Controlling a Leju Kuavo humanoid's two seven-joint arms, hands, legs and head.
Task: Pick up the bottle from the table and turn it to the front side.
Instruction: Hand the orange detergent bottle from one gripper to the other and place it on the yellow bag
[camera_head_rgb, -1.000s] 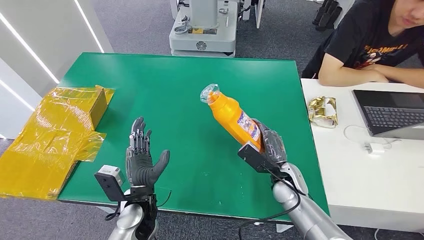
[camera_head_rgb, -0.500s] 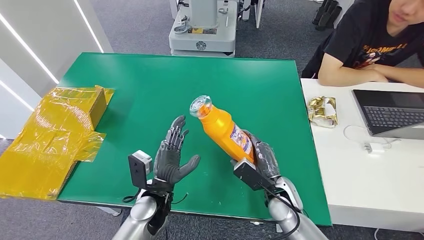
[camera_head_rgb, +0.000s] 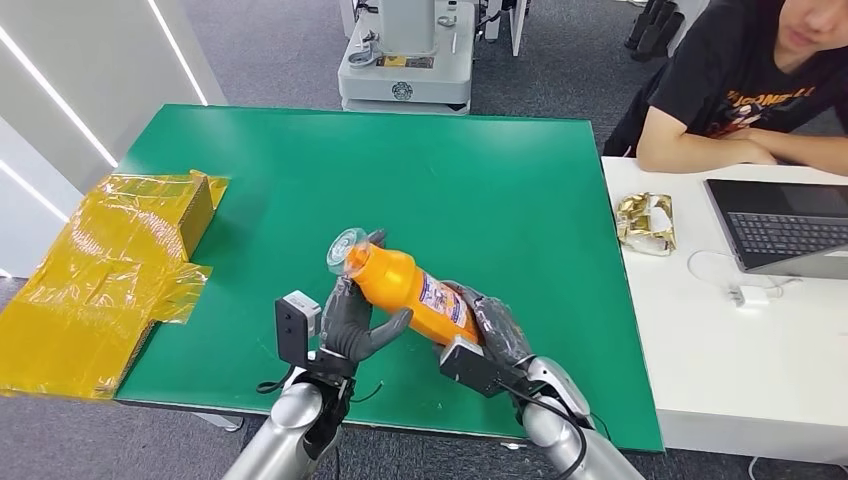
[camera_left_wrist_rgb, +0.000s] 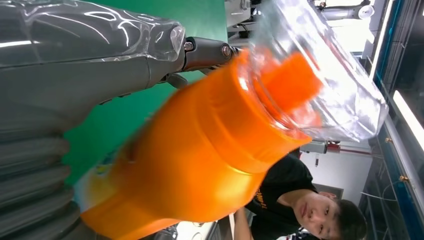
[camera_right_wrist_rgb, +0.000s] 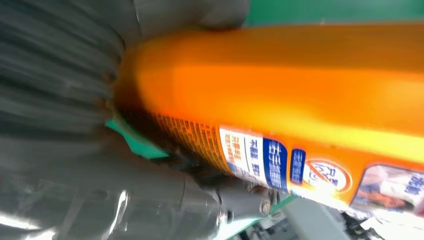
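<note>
Green table (camera_head_rgb: 300, 170) below, orange bottle (camera_head_rgb: 410, 292) lifted clear and tilted over its near edge. Right hand (camera_head_rgb: 495, 335) clamps the base; left hand (camera_head_rgb: 350, 320) cradles the neck, fingers apart. Pickup done, turning remains.

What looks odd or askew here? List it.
The orange bottle is off the green table, tilted far over, its clear cap toward the left hand; the right hand grips its base. Crumpled yellow film overhangs the table's left edge.
</note>
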